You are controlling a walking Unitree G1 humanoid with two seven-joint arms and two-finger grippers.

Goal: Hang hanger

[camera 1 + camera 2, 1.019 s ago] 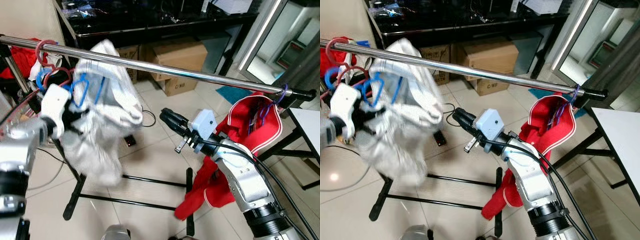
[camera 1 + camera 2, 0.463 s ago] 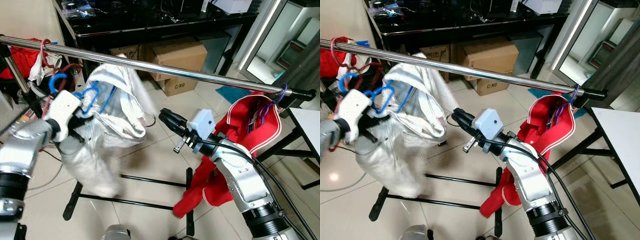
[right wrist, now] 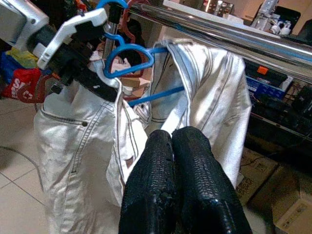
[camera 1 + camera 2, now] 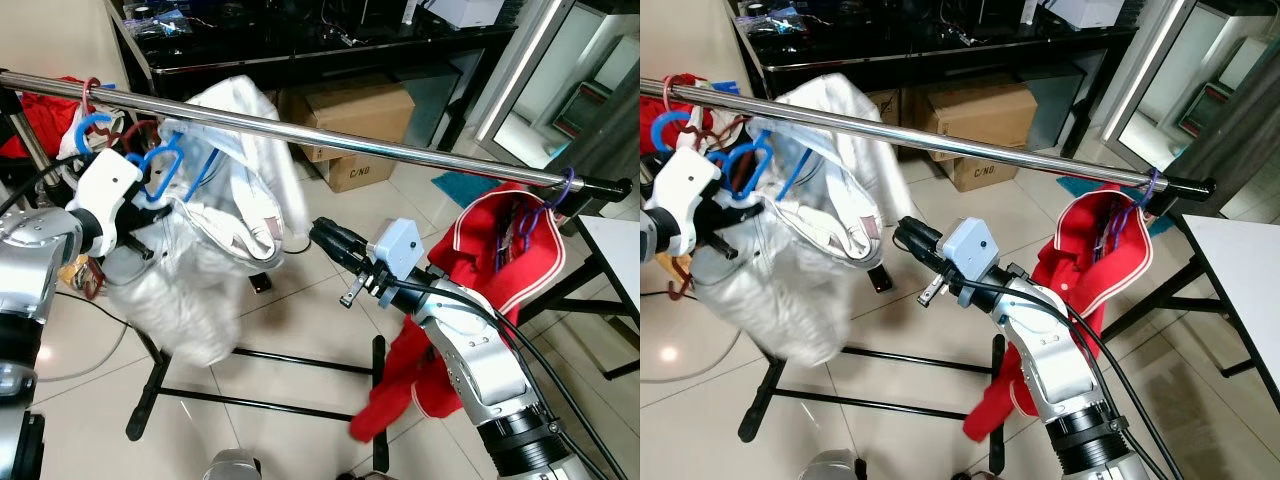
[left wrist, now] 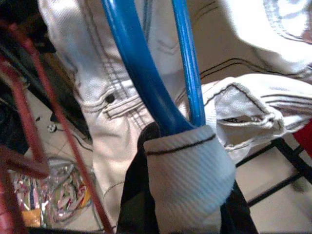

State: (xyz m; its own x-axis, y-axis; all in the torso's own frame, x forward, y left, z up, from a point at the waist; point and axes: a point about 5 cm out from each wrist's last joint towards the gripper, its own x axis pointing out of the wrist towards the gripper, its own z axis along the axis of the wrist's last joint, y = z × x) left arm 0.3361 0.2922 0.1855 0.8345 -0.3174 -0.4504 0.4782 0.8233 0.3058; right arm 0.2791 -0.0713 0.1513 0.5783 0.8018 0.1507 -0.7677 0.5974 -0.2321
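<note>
Left tool (image 4: 150,205) gripped the blue hanger (image 4: 160,165) by one corner, its fingers clamped on the plastic and pressed into the pale cloth around it. That hanger carried a pair of white jeans (image 4: 200,260), which sagged beneath the arm and bunched up below the steel rail (image 4: 330,140). The hanger's hook sat just under the rail near its left end, beside a cluster of red and blue hangers (image 4: 95,110); whether it had caught the bar could not be told. Right tool (image 4: 325,235) was held out in mid-air, fingers pressed together and holding nothing, pointed toward the jeans but apart from them. A red jacket (image 4: 470,300) hung from the rail's right end. Cardboard boxes (image 4: 355,125) stood on the tiled floor behind the rack.
</note>
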